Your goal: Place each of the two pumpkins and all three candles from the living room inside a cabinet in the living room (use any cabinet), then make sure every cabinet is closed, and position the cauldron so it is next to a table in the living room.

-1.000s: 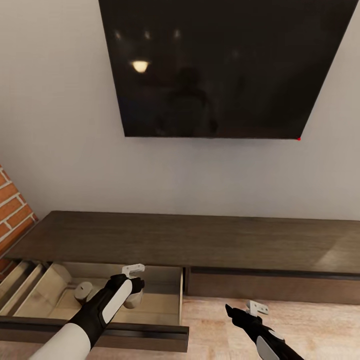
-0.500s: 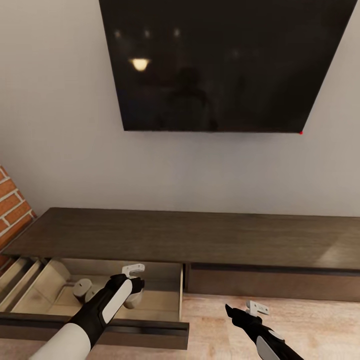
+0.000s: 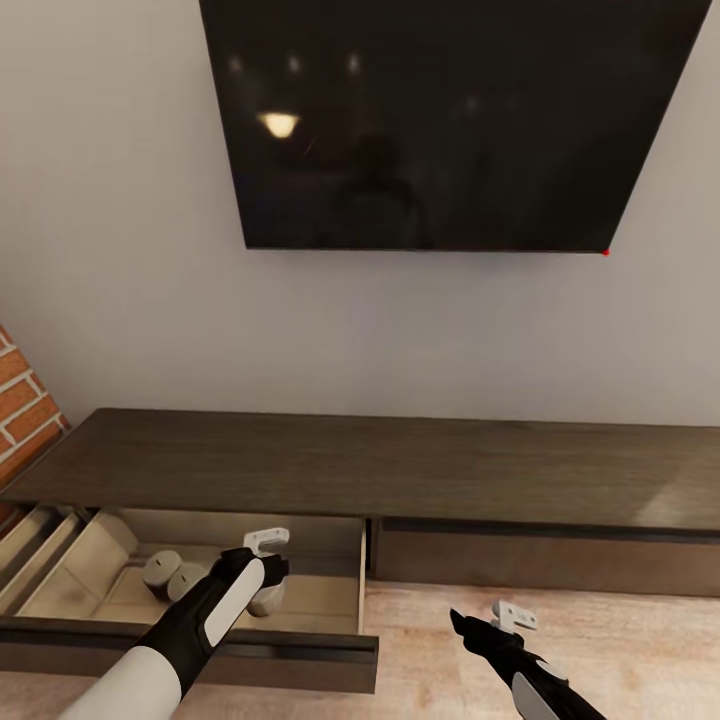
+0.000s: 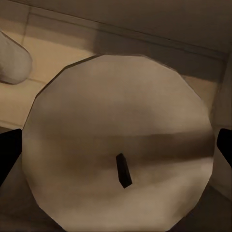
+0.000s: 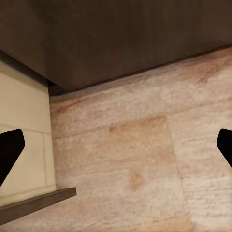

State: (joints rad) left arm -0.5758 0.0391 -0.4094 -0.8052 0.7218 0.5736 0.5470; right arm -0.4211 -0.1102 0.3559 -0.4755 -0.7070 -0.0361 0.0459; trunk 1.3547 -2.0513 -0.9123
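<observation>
Slowly the whole scene has slid: the television's lower edge now sits higher in the frame and more of the drawer floor shows, which reads as the head camera tipping, not the furniture moving. At lower left of the head view the left gripper point(image 3: 268, 590) hangs inside the open drawer of the cabinet point(image 3: 360, 468), right over a candle point(image 3: 265, 600) standing upright; two more candles point(image 3: 172, 577) rest just to its left on the pale floor. The left wrist view adds what the head view hides: the candle's flat top point(image 4: 121, 159) with its dark wick, dead centre, one dark fingertip point(image 4: 8, 152) at each edge, spread wide and up against its sides, holding it. So release is still to come; I'd lift straight up only after it. The right gripper point(image 3: 478, 630), lower right over bare floor point(image 5: 140, 145), is spread too, holding nothing.
</observation>
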